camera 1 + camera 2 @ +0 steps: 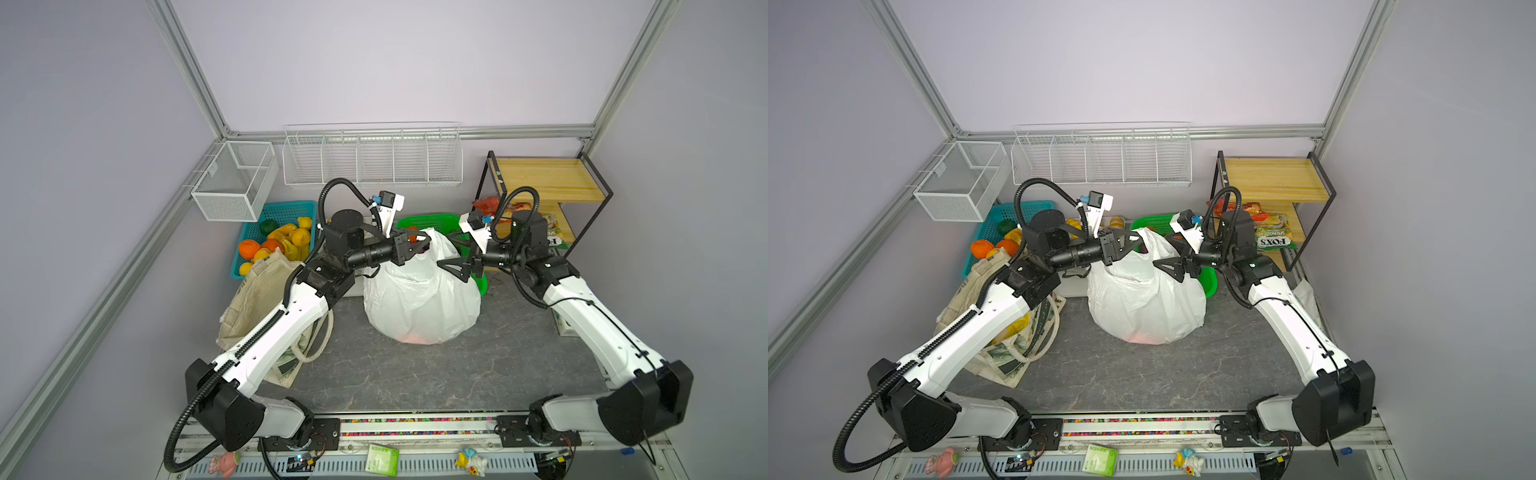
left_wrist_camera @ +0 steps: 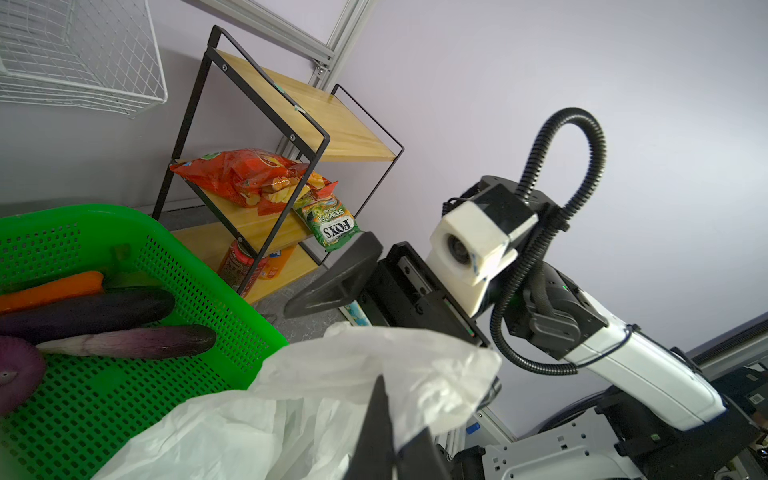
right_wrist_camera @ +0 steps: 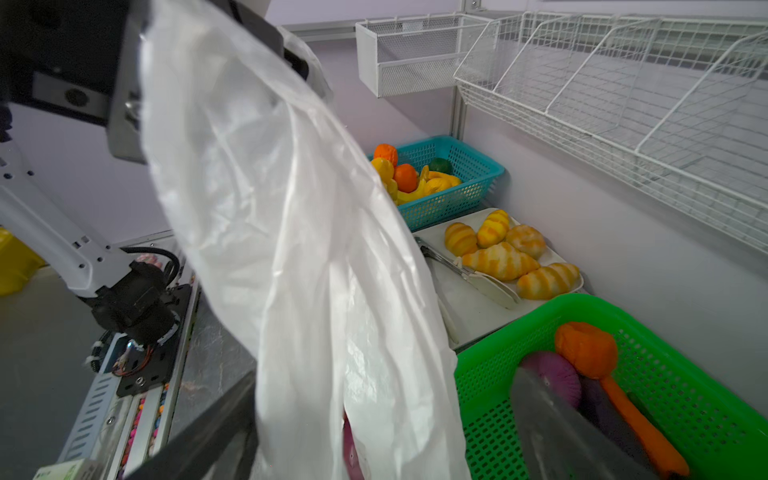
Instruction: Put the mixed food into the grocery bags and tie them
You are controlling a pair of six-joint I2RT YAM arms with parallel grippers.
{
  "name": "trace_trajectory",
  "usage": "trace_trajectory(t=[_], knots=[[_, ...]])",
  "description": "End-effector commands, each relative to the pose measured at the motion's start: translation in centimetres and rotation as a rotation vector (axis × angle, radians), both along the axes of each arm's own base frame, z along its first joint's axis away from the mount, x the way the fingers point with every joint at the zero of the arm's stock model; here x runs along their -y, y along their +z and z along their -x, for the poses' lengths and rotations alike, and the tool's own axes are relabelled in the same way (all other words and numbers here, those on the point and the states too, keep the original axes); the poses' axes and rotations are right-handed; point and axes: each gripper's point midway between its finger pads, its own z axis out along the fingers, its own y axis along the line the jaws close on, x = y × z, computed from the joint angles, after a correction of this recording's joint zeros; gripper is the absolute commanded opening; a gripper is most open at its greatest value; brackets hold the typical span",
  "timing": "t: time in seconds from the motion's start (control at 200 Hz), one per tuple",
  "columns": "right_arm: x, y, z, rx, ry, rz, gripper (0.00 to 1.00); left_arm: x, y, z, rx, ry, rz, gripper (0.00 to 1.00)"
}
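The only writing that reads clearly is on the green packet (image 2: 332, 222) lying on the middle board of the shelf (image 2: 357, 133). It says "FOX'S" in dark letters on white, with "SPRING TEA" beside it, and is seen upside down. Touching it is a red packet (image 2: 245, 174), glossy and crumpled, with lettering too creased to read. The print on the cloth bag (image 1: 253, 295) is green and leafy, and no words can be made out.

The plastic bag (image 1: 419, 299) sits in the middle of the grey marbled table (image 1: 457, 374). It is thin, white and crinkled, and bulges round, with something reddish showing through the film at its 6 o'clock. The left gripper (image 1: 424, 245) is clamped tight on the bag's top at 12 o'clock, with film bunched between its black wedge-shaped fingers (image 2: 376, 419). The right gripper (image 1: 455, 252) is at the bag's 1 o'clock with its jaws spread wide. A long strip of film hangs in the gap between them, not pinched.

The cloth bag is cream canvas with loop handles. It lies slumped at the plastic bag's 9 o'clock, partly under the left arm, and a yellow packet (image 1: 1013, 326) shows in its mouth. Behind the plastic bag, from 12 to 1 o'clock, the perforated green basket (image 3: 490, 415) holds a carrot (image 3: 586, 349) and a ribbed purple onion (image 3: 552, 374).
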Motion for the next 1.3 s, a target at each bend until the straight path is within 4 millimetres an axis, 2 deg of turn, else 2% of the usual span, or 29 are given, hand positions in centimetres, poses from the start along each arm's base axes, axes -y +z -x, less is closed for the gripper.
trace_trajectory(t=[0.0,0.045,0.11,0.185,0.255,0.27,0.31,0.37,0.455,0.535,0.595,0.655,0.745,0.84,0.95,1.0,1.1,1.215,1.295], knots=[[-0.8,1.1,0.1,0.011,0.116,-0.047,0.71,0.0,1.5,0.0,0.026,-0.015,0.021,0.0],[-1.0,1.3,-0.1,-0.005,0.141,-0.062,0.55,0.0,1.6,0.1,0.027,-0.016,0.021,0.0],[-1.2,1.3,0.0,-0.02,0.168,-0.079,0.4,0.0,1.5,0.0,0.027,-0.011,0.018,0.0],[-1.2,0.9,-0.1,-0.027,0.151,-0.088,0.16,-0.1,1.4,-0.2,0.032,0.002,0.012,0.0],[-0.9,0.2,-0.4,-0.035,0.109,-0.094,0.07,-0.4,1.4,-0.2,0.05,0.014,0.002,0.0],[-0.8,0.1,-0.6,-0.041,0.096,-0.095,0.06,-0.4,1.4,-0.2,0.055,0.019,-0.002,0.01],[-0.5,-0.3,-0.8,-0.062,0.062,-0.092,0.06,-0.7,1.5,-0.1,0.073,0.029,-0.014,0.18],[0.0,-1.0,-1.2,-0.105,0.009,-0.086,0.06,-1.3,1.8,0.5,0.118,0.038,-0.033,0.35],[0.5,-1.8,-1.4,-0.155,-0.046,-0.089,0.06,-2.5,2.3,1.8,0.198,0.046,-0.048,0.5],[0.9,-2.1,-1.6,-0.195,-0.091,-0.095,0.06,-3.6,2.4,4.0,0.284,0.019,-0.062,0.6],[1.2,-2.1,-1.8,-0.215,-0.113,-0.1,0.06,-4.7,2.0,5.8,0.347,-0.002,-0.094,0.64],[1.3,-2.1,-1.8,-0.23,-0.126,-0.102,0.06,-6.3,1.3,6.6,0.388,0.046,-0.131,0.67],[1.4,-2.1,-1.8,-0.231,-0.137,-0.103,0.06,-9.9,0.4,6.0,0.403,0.254,-0.183,0.7],[1.5,-2.3,-1.8,-0.229,-0.141,-0.101,0.06,-13.1,-0.6,6.2,0.439,0.389,-0.22,0.76],[1.4,-2.5,-1.9,-0.233,-0.137,-0.097,0.06,-15.2,-2.2,4.9,0.415,0.471,-0.251,0.81],[1.4,-2.5,-2.0,-0.236,-0.133,-0.096,0.06,-15.5,-2.9,4.3,0.406,0.468,-0.248,0.83],[1.3,-2.4,-2.0,-0.236,-0.12,-0.096,0.06,-14.8,-5.2,2.7,0.403,0.429,-0.257,0.86],[1.4,-2.5,-2.1,-0.234,-0.119,-0.093,0.06,-13.2,-6.3,2.3,0.484,0.347,-0.239,0.88],[1.4,-2.3,-1.9,-0.233,-0.113,-0.095,0.06,-13.3,-7.3,0.9,0.511,0.343,-0.271,0.88]])
